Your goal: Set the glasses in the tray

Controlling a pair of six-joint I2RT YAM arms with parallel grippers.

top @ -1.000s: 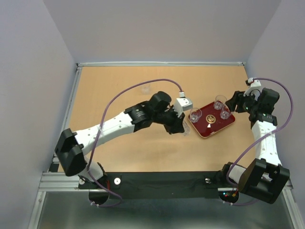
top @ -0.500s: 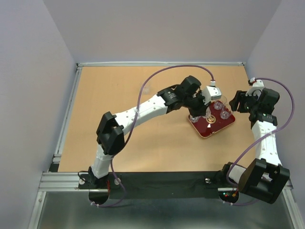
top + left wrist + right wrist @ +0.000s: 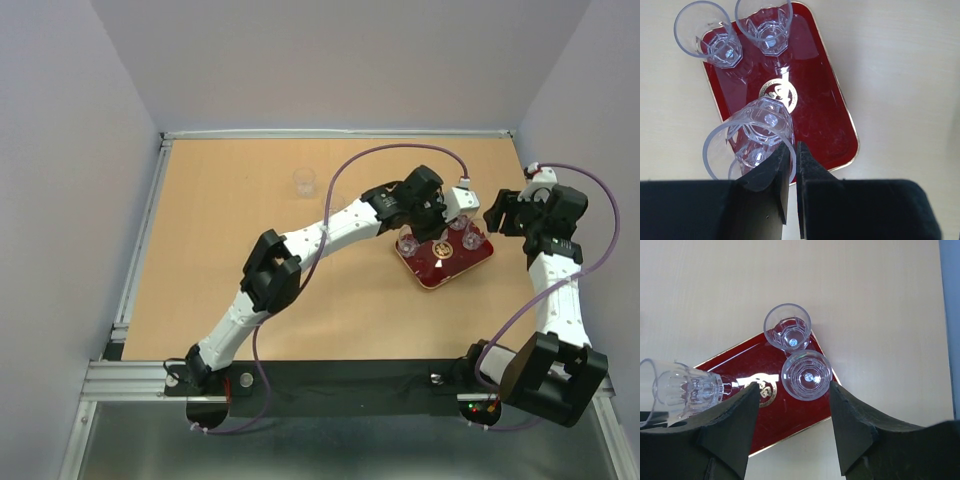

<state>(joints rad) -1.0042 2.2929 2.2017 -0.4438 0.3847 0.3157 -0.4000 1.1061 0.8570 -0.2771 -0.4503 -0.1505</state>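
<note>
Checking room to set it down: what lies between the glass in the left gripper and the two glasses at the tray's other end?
Left wrist view: only the gold emblem and bare red tray floor; no glass stands there.

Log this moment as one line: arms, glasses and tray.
left fingers: shut on held glass rim, over tray | right fingers: open, empty, near tray | tray: other glasses upright | loose glasses: on table

glasses (image 3: 304,181): 6 visible | tray (image 3: 825,115): 1 | gold emblem (image 3: 779,92): 1 | robot arms (image 3: 555,300): 2
</note>
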